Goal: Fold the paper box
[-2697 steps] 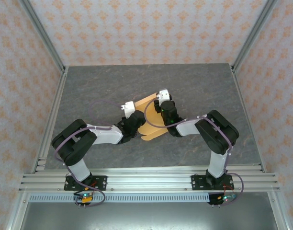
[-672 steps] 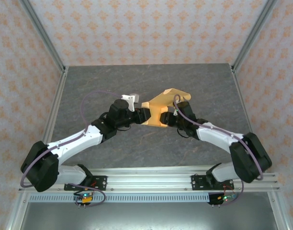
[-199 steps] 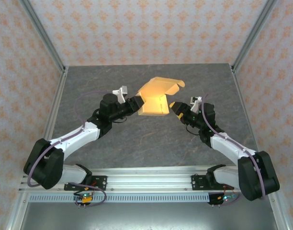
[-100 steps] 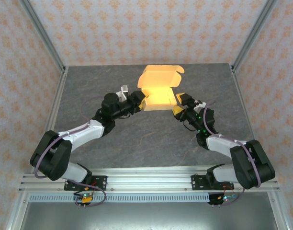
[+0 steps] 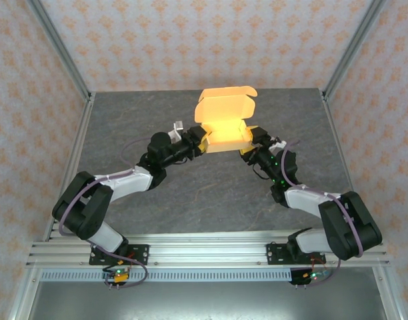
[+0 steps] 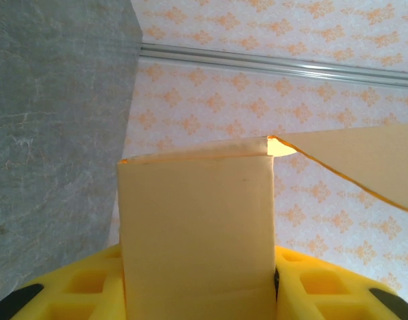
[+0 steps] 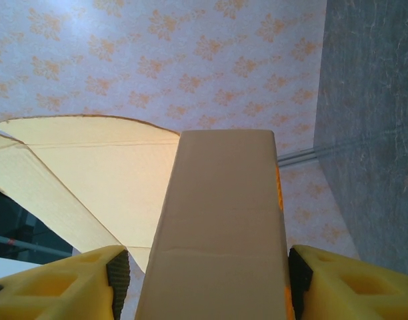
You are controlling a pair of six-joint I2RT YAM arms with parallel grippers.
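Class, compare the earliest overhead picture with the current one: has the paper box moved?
Yes. The paper box has moved toward the far edge of the table, and its lid is raised.

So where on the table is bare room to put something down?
Free: the table middle, between the left arm and right arm; also both side strips outside them. Crowded: far centre, where the paper box is held.

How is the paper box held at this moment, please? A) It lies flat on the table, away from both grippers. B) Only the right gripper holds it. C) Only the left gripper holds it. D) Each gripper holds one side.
D: the paper box sits between the left gripper and the right gripper, and each wrist view shows cardboard between its jaws.
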